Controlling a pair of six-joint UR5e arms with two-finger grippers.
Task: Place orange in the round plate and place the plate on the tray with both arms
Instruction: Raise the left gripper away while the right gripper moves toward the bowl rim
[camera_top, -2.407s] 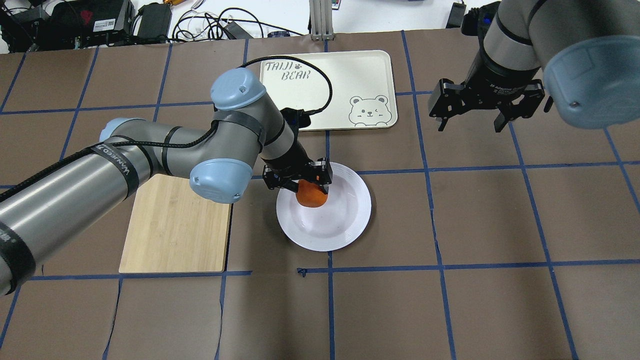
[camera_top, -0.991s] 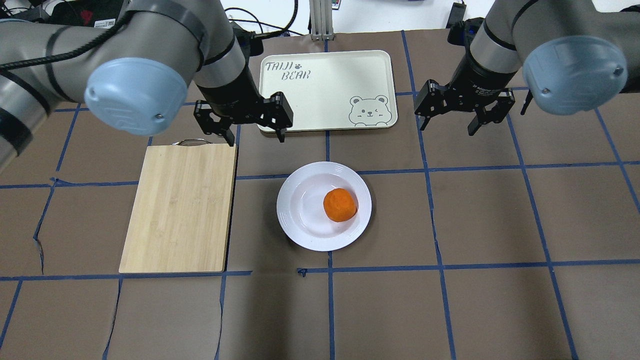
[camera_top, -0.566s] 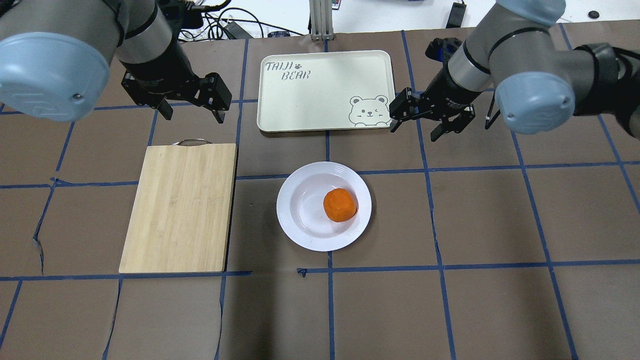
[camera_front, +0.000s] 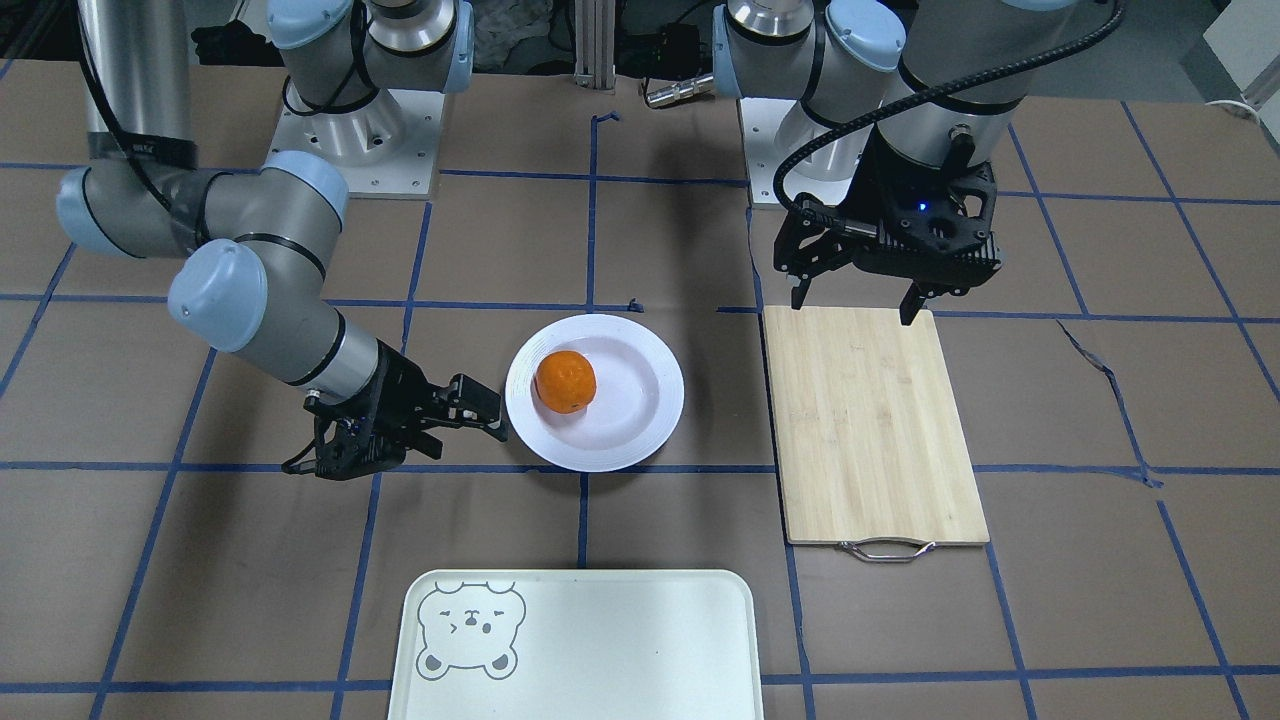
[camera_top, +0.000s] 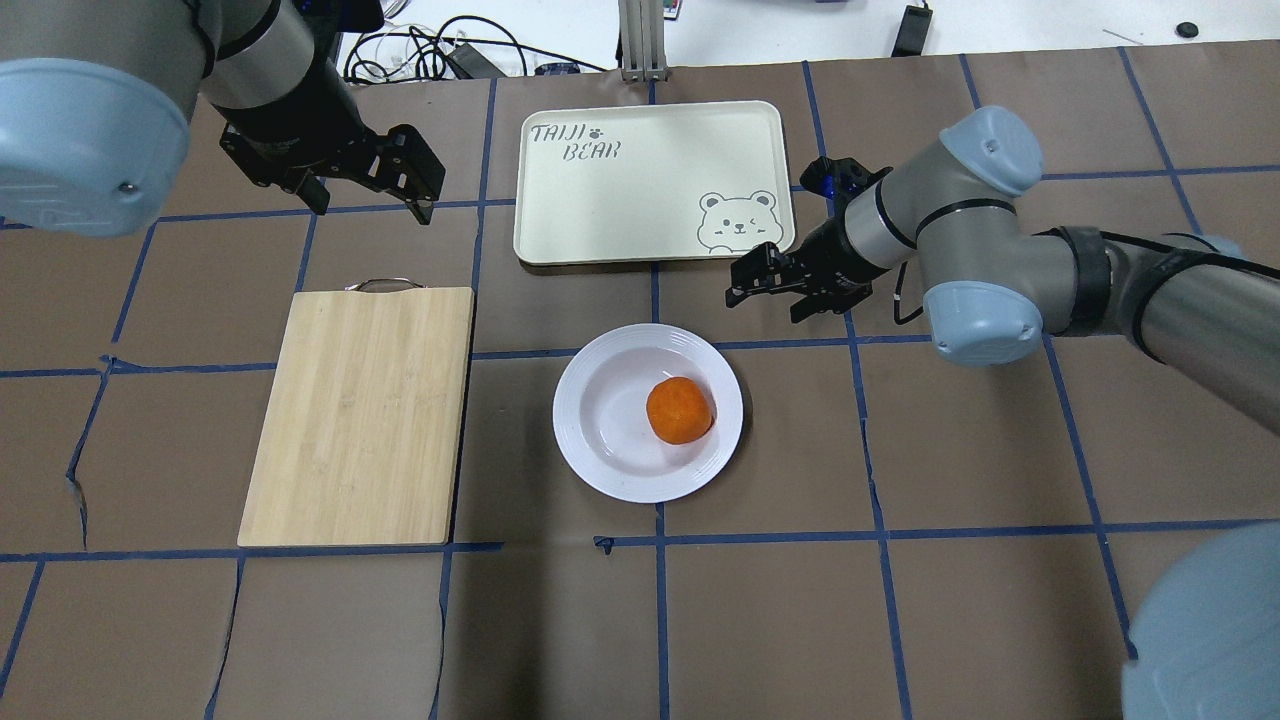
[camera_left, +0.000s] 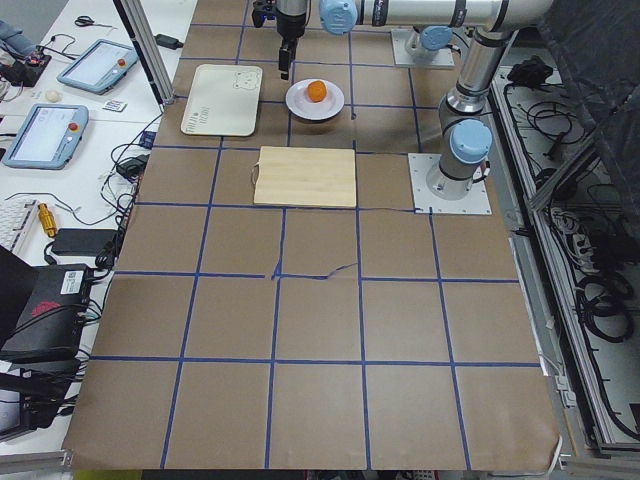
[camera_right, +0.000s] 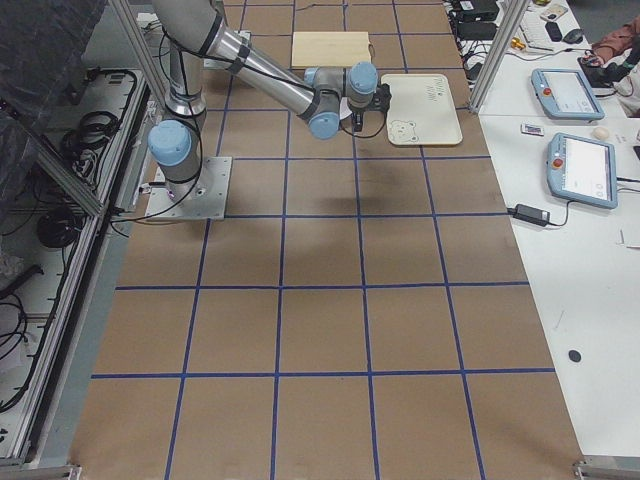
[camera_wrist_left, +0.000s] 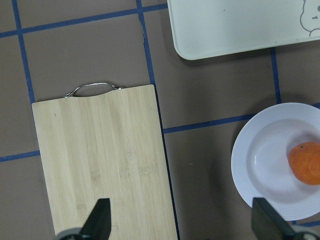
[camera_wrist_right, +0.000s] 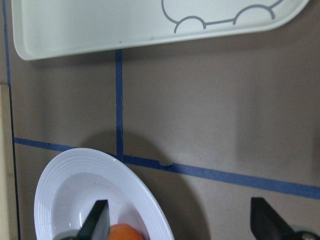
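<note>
The table (camera_top: 900, 600) carries three flat things. The tray (camera_top: 650, 200) lies on the far side from the robot, with the wooden cutting board (camera_top: 355, 415) to the left. The round plate (camera_top: 610, 440) lies nearer the robot than the tray and apart from it.

The left end effector (camera_top: 372, 205) hangs high near the board, fingers spread and holding nothing, well apart from the plate. The right end effector (camera_front: 490, 415) is low, just beside the plate's rim on its right, also spread and empty.

The orange (camera_top: 680, 410) sits in the plate's sunken centre, off toward the right, so the first part looks done and the two-arm lift remains. To do it well, each end effector should probably pinch the rim at opposite sides. Both should rise together and keep the plate level, since the round fruit could roll toward whichever side dips.
</note>
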